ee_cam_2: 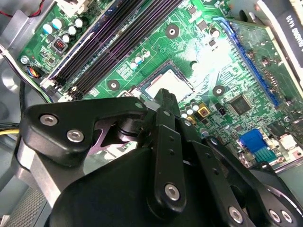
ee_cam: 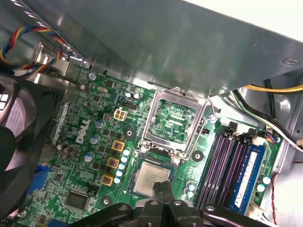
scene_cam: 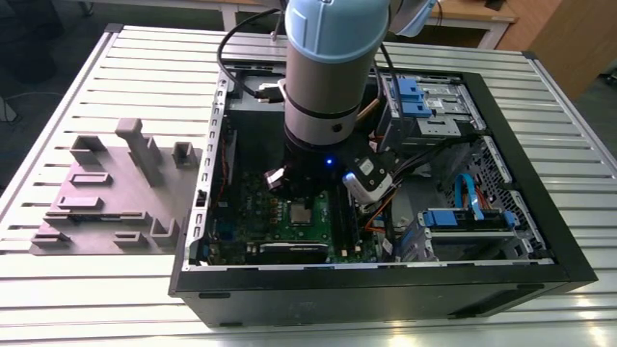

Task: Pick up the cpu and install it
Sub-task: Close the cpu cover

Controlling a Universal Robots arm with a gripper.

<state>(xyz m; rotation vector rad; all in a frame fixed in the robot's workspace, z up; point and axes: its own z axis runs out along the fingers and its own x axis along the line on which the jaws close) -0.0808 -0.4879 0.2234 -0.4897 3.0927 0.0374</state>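
Seemingly mid-install, the gripper (ee_cam: 161, 189), clenched on nothing, hovers over the seated cpu (ee_cam: 150, 176), the socket frame (ee_cam: 174, 118) raised, so any next move calls for gentleness.

Glare washes the motherboard (ee_cam_2: 204, 64) in the second wrist view; the case (scene_cam: 366, 293) sits shadowed.

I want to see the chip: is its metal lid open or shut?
Open. The frame is swung back off the cpu, whose silver top lies uncovered.
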